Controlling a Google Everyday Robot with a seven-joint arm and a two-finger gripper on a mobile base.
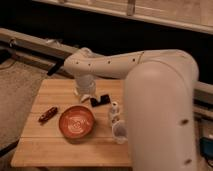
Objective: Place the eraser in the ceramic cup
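**A:** Where's the eraser [101, 99]?

**B:** Flat on the table [45, 145], at one o'clock from the bowl [76, 123]. The gripper [86, 95] hangs just beside it, at the eraser's nine o'clock, well above the wood.

**A:** Jaws?

**B:** Spread wide, with nothing in them. The eraser lies free.

**A:** How will it handle?

**B:** I'd judge it light and stiff, a bit rubbery, so it shouldn't slip once pinched. It's thin, though. The fingers would have to come right down to the table and close across its narrow width, near the middle, or it may tip or skid away.

**A:** And the cup [119, 131]?

**B:** At five o'clock from the eraser, near the table's front edge. The bottle [114, 111] stands between the two, so the carry needs to lift clear of it. The cup looks light and breakable and could be knocked over, so let go low over the rim.
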